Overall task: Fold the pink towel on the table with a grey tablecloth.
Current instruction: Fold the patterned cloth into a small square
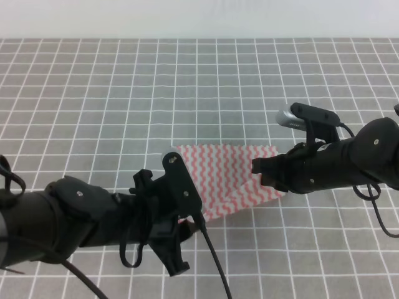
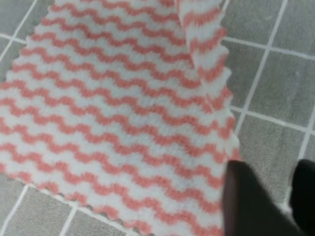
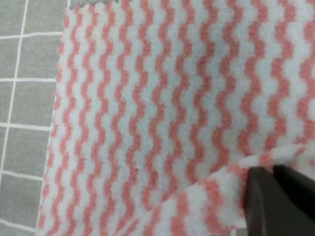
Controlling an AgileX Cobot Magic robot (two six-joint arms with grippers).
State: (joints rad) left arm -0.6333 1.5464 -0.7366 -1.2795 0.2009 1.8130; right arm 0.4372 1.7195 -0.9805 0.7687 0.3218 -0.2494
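The pink towel [image 1: 224,174] lies on the table with a grey tablecloth [image 1: 124,93], just below the middle. My right gripper [image 1: 257,168] reaches in from the right and is shut on the towel's right edge. In the right wrist view its dark fingers [image 3: 261,201] pinch a raised fold of the towel [image 3: 162,113]. My left gripper [image 1: 187,225] hovers at the towel's near left corner. In the left wrist view it [image 2: 280,201] stands open, with one finger over the towel's [image 2: 113,123] corner and the other over bare grey cloth [image 2: 280,73]. A flap there curls over.
Grey gridded cloth [image 3: 24,59] surrounds the towel on all sides. Both dark arms and their cables cross the near part of the table. A pale wall bounds the far edge.
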